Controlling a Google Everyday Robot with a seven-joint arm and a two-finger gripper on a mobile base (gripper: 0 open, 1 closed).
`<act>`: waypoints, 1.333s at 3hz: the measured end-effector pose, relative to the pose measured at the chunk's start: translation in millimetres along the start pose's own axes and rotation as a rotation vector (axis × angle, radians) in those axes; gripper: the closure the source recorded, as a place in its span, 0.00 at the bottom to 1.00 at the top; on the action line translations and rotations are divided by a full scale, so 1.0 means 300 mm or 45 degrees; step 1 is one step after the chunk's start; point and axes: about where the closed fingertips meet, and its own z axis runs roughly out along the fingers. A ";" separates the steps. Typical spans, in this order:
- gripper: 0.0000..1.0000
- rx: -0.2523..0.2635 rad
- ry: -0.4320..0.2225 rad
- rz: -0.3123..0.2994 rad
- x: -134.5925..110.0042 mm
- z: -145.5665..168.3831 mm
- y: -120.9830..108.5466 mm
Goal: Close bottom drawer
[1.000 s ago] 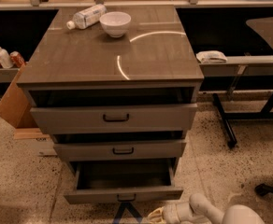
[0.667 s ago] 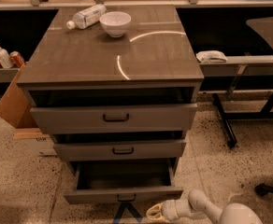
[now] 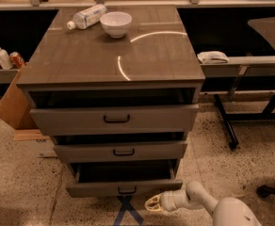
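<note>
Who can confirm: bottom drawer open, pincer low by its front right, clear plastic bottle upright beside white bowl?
Camera view: the clear plastic bottle lies on its side beside the round white bowl. The grey-brown bottom drawer is open, with the pincer low by its front right.

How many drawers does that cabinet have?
3: the top drawer, the middle drawer beneath it, and the bottom drawer, pulled out most, with the tool before its front, toward the right.

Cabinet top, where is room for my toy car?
The front of the cabinet top, from the bowl to the near edge, is bare. The back left is crowded: bowl and lying bottle. The gripper hangs low in front of the bottom drawer.
</note>
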 end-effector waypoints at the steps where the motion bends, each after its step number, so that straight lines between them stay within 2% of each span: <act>1: 1.00 0.010 -0.002 -0.067 -0.028 0.017 -0.098; 2: 1.00 0.030 0.002 -0.122 -0.049 0.027 -0.190; 4: 1.00 0.101 0.068 -0.225 -0.105 0.025 -0.304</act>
